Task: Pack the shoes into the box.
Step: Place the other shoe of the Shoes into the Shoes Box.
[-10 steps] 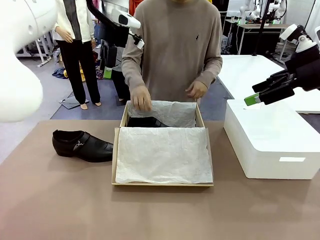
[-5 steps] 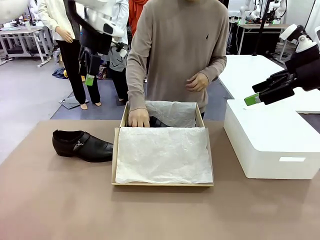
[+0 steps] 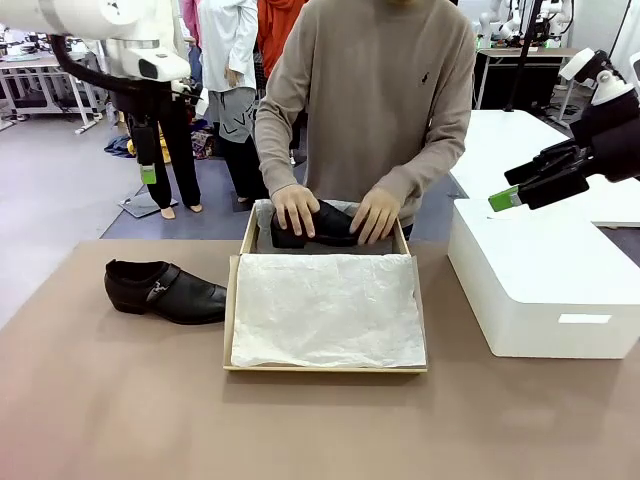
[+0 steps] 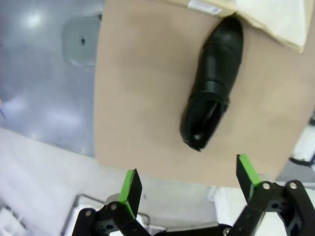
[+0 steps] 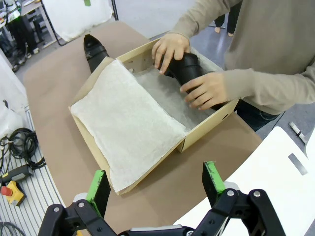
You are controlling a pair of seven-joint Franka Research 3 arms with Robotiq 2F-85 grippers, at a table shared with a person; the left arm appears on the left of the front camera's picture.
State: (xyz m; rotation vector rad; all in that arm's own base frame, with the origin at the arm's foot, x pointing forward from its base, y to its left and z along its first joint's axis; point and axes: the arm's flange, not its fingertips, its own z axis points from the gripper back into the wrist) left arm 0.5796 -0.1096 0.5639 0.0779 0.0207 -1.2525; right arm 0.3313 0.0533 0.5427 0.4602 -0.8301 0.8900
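Note:
One glossy black shoe (image 3: 165,290) lies on its sole on the brown table, left of the box; the left wrist view shows it from above (image 4: 212,83). The tan box (image 3: 232,320) lies open, white tissue over its near half (image 5: 125,123). The person's two hands hold the other shoe (image 3: 318,224) in the far half of the box (image 5: 184,69). My left gripper (image 3: 147,178) hangs open high above the table's far left edge, well over the lone shoe (image 4: 189,182). My right gripper (image 3: 510,188) is open, raised above the white box (image 5: 155,184).
A large white block-shaped box (image 3: 540,290) stands on the table at the right. The person stands at the far edge, forearms over the tan box. Bare tabletop (image 3: 320,430) stretches in front of the box. Grey floor lies beyond the table's left edge (image 4: 49,73).
My left arm has swung away from the camera and leftward, its gripper now hanging over the table's far left edge. The person has taken the shoe in the box with both hands. The right arm is still.

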